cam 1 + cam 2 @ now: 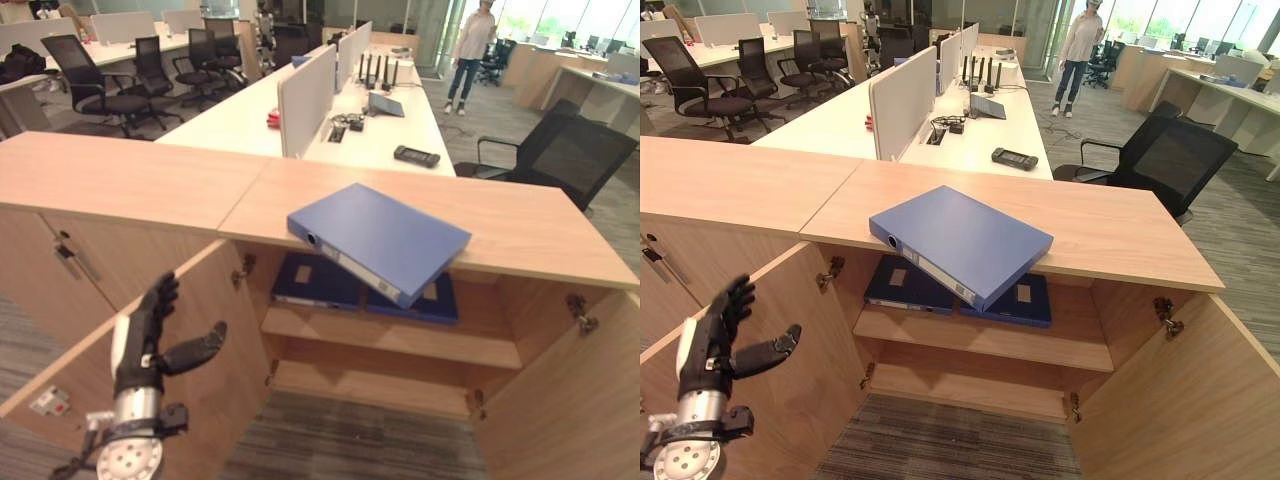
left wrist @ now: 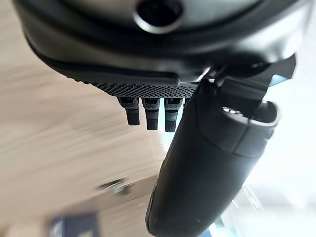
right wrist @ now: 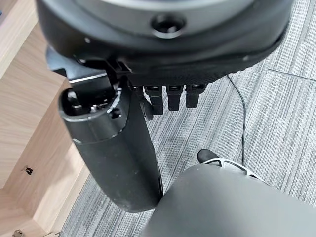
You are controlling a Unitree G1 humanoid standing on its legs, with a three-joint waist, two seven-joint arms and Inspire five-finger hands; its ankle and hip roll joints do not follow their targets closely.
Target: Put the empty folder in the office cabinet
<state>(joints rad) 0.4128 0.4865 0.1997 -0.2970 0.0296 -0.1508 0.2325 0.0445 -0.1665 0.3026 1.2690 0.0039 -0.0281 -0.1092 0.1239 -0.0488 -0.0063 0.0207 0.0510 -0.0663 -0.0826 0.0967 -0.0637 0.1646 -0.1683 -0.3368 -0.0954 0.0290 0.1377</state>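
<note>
A blue folder lies tilted on the wooden cabinet top, one corner jutting past the front edge above the open compartment. Both cabinet doors stand wide: the left door and the right door. Two more blue folders lie flat on the upper shelf inside. My left hand hovers low by the left door, fingers straight and thumb spread, holding nothing. My right hand hangs over the grey carpet beside the right door, fingers relaxed and empty.
Behind the cabinet runs a long white desk with a divider panel and small devices. A black office chair stands at the back right. More chairs stand at the back left. A person stands far off.
</note>
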